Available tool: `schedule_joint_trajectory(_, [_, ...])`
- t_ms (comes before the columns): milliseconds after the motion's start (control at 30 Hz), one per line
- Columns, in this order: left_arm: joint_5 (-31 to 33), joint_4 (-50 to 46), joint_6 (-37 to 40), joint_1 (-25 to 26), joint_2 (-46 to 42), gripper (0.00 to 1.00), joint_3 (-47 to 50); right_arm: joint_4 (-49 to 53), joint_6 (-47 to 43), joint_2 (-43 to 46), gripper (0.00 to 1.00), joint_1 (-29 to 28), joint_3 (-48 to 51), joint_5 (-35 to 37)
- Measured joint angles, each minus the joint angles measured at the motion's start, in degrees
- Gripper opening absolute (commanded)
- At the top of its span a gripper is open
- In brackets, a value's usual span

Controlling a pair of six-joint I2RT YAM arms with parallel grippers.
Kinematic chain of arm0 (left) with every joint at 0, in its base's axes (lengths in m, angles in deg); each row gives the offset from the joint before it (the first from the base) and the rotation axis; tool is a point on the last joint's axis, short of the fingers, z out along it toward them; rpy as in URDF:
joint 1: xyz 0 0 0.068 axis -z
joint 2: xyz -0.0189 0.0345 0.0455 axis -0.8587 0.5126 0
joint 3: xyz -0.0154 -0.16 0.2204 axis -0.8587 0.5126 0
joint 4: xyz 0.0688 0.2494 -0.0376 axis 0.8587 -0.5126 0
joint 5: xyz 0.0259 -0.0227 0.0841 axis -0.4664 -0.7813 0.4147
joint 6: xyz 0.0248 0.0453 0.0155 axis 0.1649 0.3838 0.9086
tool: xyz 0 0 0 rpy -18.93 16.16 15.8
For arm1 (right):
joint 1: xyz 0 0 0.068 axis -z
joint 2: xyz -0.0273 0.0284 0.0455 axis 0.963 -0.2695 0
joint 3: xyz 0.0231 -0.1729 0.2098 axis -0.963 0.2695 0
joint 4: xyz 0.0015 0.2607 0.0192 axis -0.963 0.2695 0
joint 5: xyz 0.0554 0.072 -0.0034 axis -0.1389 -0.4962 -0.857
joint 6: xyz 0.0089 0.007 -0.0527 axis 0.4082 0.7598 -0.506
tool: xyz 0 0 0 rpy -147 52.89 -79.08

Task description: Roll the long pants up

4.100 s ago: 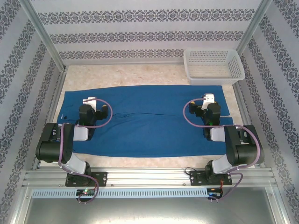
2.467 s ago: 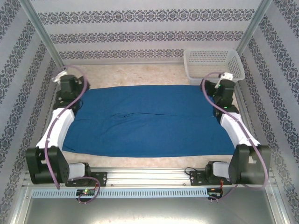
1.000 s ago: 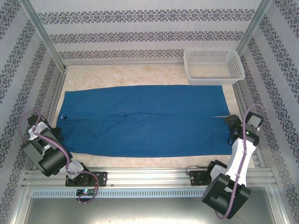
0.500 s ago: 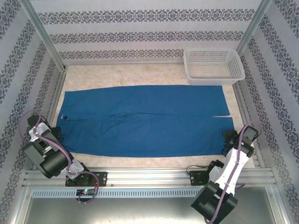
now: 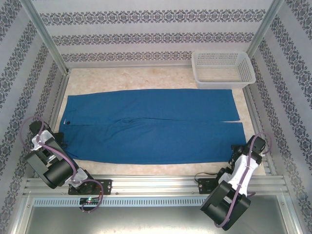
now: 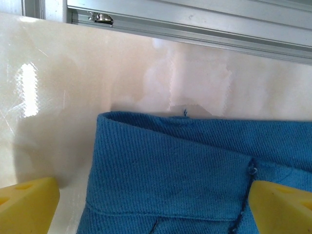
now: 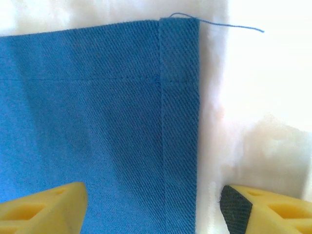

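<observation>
While the right fingers (image 7: 44,207) are standing apart, one yellow tip is hovering over blue cloth and the other over the bare table (image 7: 263,122). They are straddling the stitched hem of a leg end of the long pants (image 7: 97,122) and gripping nothing. A loose thread (image 7: 234,27) is trailing from the hem corner.

The left fingers (image 6: 27,204) are spread wide on either side of the waistband end (image 6: 170,170), also holding nothing.

From above, the long pants (image 5: 151,126) are lying flat across the table (image 5: 146,78), waistband to the left and leg ends to the right, just as they were a second ago. A white basket (image 5: 223,68) is sitting at the far right corner.

Since a second ago, the right arm (image 5: 246,163) has been sliding back along the pants' right edge and is now reaching the near right corner. Its elbow is folded back over the near rail.

The left arm (image 5: 48,161) is crouching low at the near left corner, barely changed, with its wrist pointing toward the waistband.
</observation>
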Motion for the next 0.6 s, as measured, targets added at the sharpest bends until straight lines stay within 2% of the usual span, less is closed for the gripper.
schedule_joint_trajectory(67, [0.0,0.3,0.0,0.0,0.0,0.99,0.2,0.5,-0.7,-1.8,0.49,0.2,-0.6,0.5])
schedule_joint_trajectory(100, [0.1,0.5,0.0,0.0,0.0,0.93,0.3,1.0,-1.0,-2.6,0.37,0.4,-0.7,1.1])
schedule_joint_trajectory(133, [0.1,0.9,0.0,0.0,0.0,0.78,0.4,1.8,-1.4,-3.2,0.21,0.8,-0.8,1.9])
schedule_joint_trajectory(167, [0.1,1.1,0.1,0.0,0.1,0.53,0.4,2.5,-1.9,-3.7,0.08,0.9,-0.9,2.8])
schedule_joint_trajectory(200, [0.2,1.4,-0.1,0.0,0.3,0.30,0.5,3.0,-2.2,-4.0,0.00,1.1,-1.2,3.2])
schedule_joint_trajectory(233, [0.2,1.6,0.0,0.0,0.5,0.12,0.5,0.9,-2.5,-4.3,0.00,1.1,-1.1,3.3])
schedule_joint_trajectory(267, [0.2,1.7,0.0,0.0,0.8,0.00,0.5,-1.4,-3.1,-5.0,0.00,1.1,-1.1,3.4])
schedule_joint_trajectory(400, [0.0,1.4,0.2,0.0,1.6,0.00,0.1,-4.8,-5.6,-8.7,0.00,1.1,-2.5,3.2])
schedule_joint_trajectory(600, [-0.5,-0.6,0.1,0.0,0.0,0.00,0.0,-2.1,-10.3,-10.3,0.00,1.1,-9.0,0.7])
